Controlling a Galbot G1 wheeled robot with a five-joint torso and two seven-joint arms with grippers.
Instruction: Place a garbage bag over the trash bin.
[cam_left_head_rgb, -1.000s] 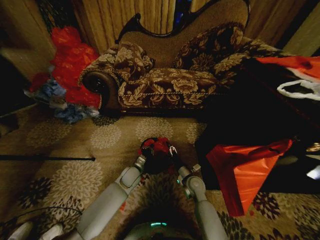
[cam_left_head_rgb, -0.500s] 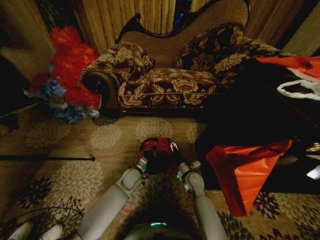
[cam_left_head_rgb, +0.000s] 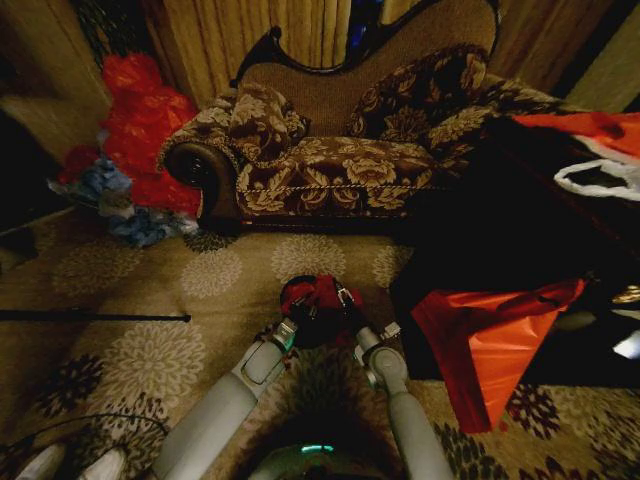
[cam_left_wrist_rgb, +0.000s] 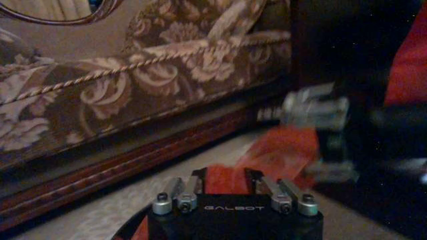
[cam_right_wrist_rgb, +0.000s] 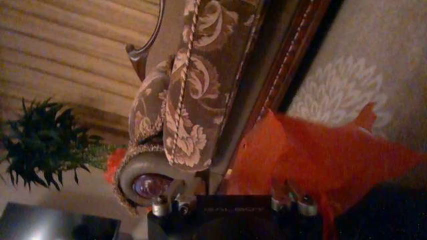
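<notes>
Closest to the robot, both forearms reach forward over the flowered carpet (cam_left_head_rgb: 150, 360) and meet at the trash bin (cam_left_head_rgb: 318, 322), a small dark round bin standing on the floor just ahead of the base. The left gripper (cam_left_head_rgb: 296, 314) sits at the bin's left rim and the right gripper (cam_left_head_rgb: 346, 300) at its right rim, the two well together with the bin's mouth between them.

The garbage bag (cam_left_head_rgb: 318, 292) lies bunched as red film across the top of the bin. In the left wrist view the bag (cam_left_wrist_rgb: 223, 180) shows between that arm's jaws, which are partly open; in the right wrist view the bag (cam_right_wrist_rgb: 320, 155) billows out in front of the jaws, which are partly open too.

My reading: the step in hand is spreading the bag's mouth and drawing it down around the rim. The film is gathered on top and not yet clearly stretched around the sides. The next move would call for the two grippers to pull apart and down evenly — thin film tears or slips if one side leads.

Farther off, a larger orange-red sheet (cam_left_head_rgb: 490, 340) hangs from a dark table at the right; beyond stands the patterned sofa (cam_left_head_rgb: 330, 160), with a heap of red and blue bags (cam_left_head_rgb: 140, 140) at its left end.
</notes>
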